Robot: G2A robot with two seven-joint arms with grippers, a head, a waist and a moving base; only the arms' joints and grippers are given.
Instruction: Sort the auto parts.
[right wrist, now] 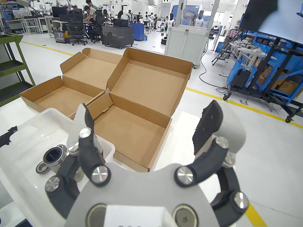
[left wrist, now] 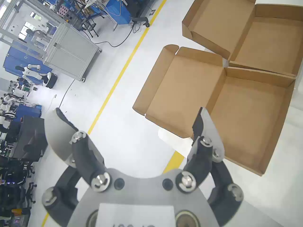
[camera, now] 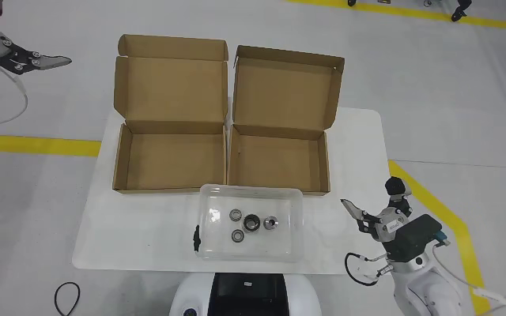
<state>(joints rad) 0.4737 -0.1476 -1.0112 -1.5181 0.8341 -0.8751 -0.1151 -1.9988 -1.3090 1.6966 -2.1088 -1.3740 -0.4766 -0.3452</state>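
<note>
Both pincers are spread and carry nothing. The right pincer [right wrist: 146, 105] hangs beside the desk's [camera: 348, 134] near corner. The tray [camera: 251, 188] is near it, on its inner side. Beyond the tray stand 2 open boxes, the nearer box [camera: 277, 166] and the farther box [camera: 170, 162]. The left pincer [left wrist: 130, 110] hangs over the floor [left wrist: 106, 48], well apart from the desk, with both boxes ahead of it.

All 4 parts [camera: 252, 223] lie bunched near the tray's middle. Both boxes are bare, so sorting looks not yet begun, and the step in hand is likely the 1st pick.

The right pincer is the better placed for it. A sound start would be the nearest part [camera: 271, 222], at the bunch's edge. That way only 1 neighbour, the big bearing [right wrist: 53, 155], needs avoiding. The pincer should come straight down with the jaws either side of the part's outer rim and close squarely across its widest line. The metal looks smooth and dense, so an off-centre pinch may let it slip out.

The tray looks light, so a nudge to its wall could shift it. The part should rise above that wall before it crosses to a box. Like should go with like, but the views do not tell which kind belongs in which box.
</note>
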